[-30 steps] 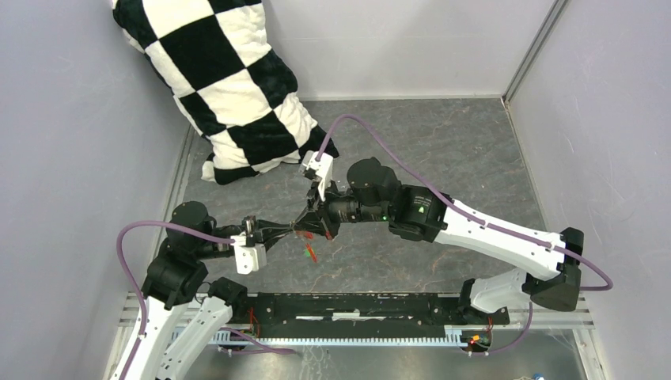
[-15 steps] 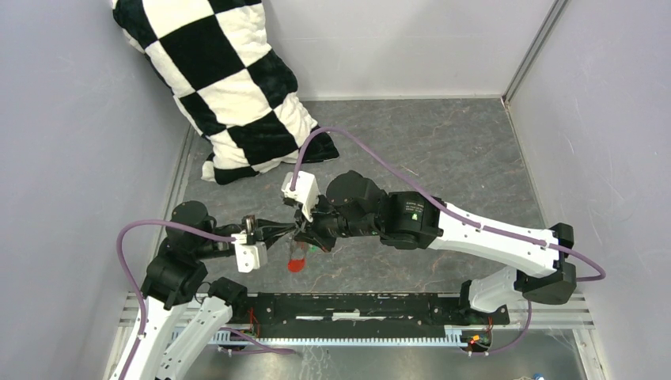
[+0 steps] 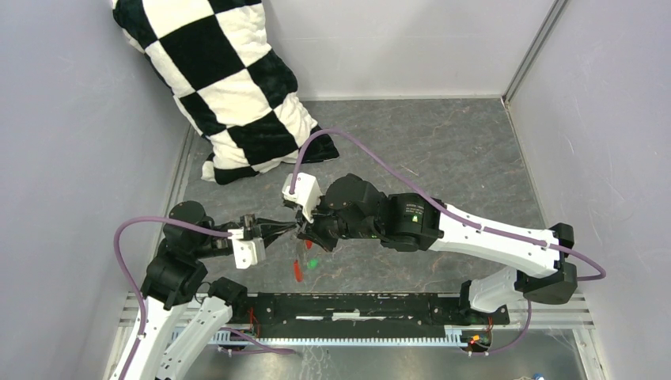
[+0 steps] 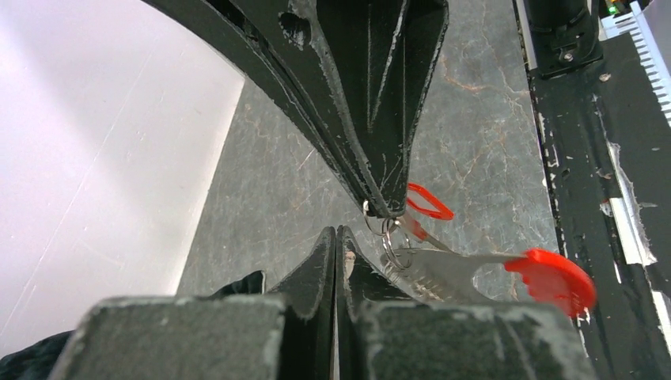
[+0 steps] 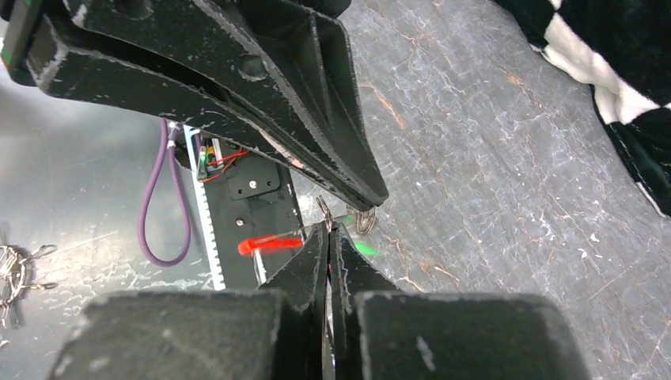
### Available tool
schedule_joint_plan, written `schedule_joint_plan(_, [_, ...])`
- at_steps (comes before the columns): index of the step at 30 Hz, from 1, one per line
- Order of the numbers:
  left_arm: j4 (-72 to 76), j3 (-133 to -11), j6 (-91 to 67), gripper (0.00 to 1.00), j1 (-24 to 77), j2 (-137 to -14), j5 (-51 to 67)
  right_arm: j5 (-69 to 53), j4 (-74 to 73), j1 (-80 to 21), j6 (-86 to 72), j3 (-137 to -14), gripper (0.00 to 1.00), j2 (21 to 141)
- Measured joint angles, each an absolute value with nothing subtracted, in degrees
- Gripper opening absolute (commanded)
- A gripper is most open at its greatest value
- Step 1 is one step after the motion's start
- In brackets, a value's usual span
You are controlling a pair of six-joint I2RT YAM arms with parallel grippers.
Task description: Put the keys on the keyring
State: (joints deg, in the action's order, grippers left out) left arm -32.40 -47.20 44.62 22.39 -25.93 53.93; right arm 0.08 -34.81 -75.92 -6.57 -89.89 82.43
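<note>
Over the grey table my two grippers meet tip to tip, the left gripper [image 3: 294, 229] reaching from the left and the right gripper [image 3: 305, 231] from the right. The left gripper [image 4: 336, 231] is shut, and the thin silver keyring [image 5: 364, 223] loops out right at its tip. From the keyring [image 4: 389, 241] hang a long red tag [image 4: 554, 279] on a toothed silver shank and a small green tag [image 3: 312, 263]. The right gripper [image 5: 328, 227] is shut on a thin silver ring. Red shows between its jaws, and a key's small red head [image 4: 431, 207] peeks out beside its tip.
A black-and-white checkered pillow [image 3: 229, 87] leans in the far left corner. A black rail [image 3: 356, 305] runs along the near edge between the arm bases. Grey walls close in on the left, the back and the right. Purple cables arc over both arms.
The right arm swung left and rolled its wrist, then held. The left gripper stayed put. The red tag swung and turned edge-on, and the green tag now hangs beside it.
</note>
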Motion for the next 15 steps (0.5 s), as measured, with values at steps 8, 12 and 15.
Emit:
schedule_joint_plan(8, [-36.75,-50.87,44.21,0.27,22.39,-27.18,54.43,2.68,-34.87,-75.92,-6.07,-89.91,0.0,80.75])
schedule_joint_plan(12, [-41.65,-53.91,45.43,0.38,22.39,-29.3,54.08,3.64,-35.29,-75.9,-5.78,-90.56,0.0,80.07])
schedule_joint_plan(15, [-44.53,-54.41,45.76,0.42,22.39,-30.15,54.15,3.73,-35.29,-75.92,-5.69,-90.65,0.0,79.85])
